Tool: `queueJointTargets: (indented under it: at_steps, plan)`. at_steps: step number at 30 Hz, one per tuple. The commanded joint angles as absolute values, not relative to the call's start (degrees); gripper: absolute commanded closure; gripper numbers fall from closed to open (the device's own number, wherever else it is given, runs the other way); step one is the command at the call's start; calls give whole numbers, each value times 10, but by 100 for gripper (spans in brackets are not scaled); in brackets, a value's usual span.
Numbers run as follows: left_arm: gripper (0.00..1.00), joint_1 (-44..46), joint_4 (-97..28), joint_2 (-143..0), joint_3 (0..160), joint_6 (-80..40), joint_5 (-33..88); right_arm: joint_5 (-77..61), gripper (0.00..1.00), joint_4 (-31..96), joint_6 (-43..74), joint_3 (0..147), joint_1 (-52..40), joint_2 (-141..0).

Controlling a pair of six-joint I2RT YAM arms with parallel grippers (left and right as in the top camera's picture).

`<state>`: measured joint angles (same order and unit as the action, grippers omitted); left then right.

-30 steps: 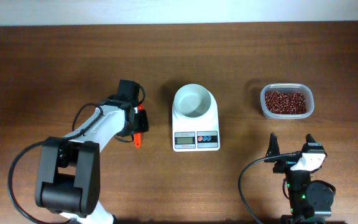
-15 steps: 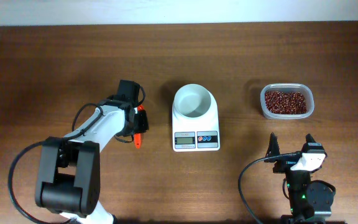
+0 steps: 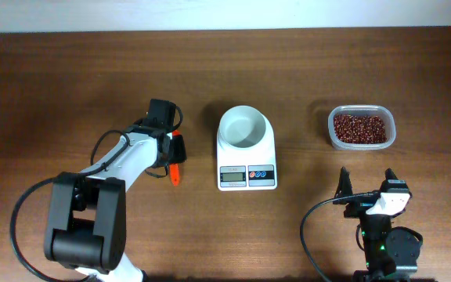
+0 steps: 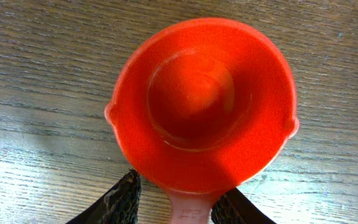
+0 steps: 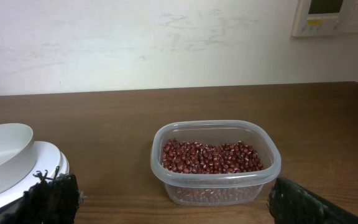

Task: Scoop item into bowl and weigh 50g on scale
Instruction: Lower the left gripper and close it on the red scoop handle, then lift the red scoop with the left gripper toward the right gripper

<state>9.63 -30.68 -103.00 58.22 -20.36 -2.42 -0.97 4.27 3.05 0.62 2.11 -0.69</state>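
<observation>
An orange scoop (image 4: 201,102) lies on the table with its cup facing up; its handle (image 3: 174,174) pokes out below my left gripper (image 3: 172,150). In the left wrist view my left gripper (image 4: 182,199) straddles the handle. The right finger (image 4: 241,208) touches it, and wood shows between the handle and the left finger (image 4: 120,199). The white bowl (image 3: 243,128) stands empty on the white scale (image 3: 247,176). The reddish-brown beans (image 3: 359,128) fill a clear tub (image 5: 215,186). My right gripper (image 3: 366,184) is open and empty, below the tub.
In the right wrist view the bowl (image 5: 2,149) and the scale (image 5: 48,162) sit at the left edge, with the tub straight ahead between my open fingers (image 5: 51,199). A white wall runs along the table's far edge.
The orange scoop under my left gripper has shifted slightly up and right. The right arm has not moved.
</observation>
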Motion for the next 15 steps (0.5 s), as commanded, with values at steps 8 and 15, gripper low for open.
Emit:
queueJointTargets:
  at_steps: [8, 15]
  plan:
    - [69, 96, -300, -1024, 578, -192, -28, -9, 1, 45, 34, 3, 23, -4]
    - [79, 96, -300, -1024, 578, -193, -8, -9, 1, 45, 34, 3, 23, -4]
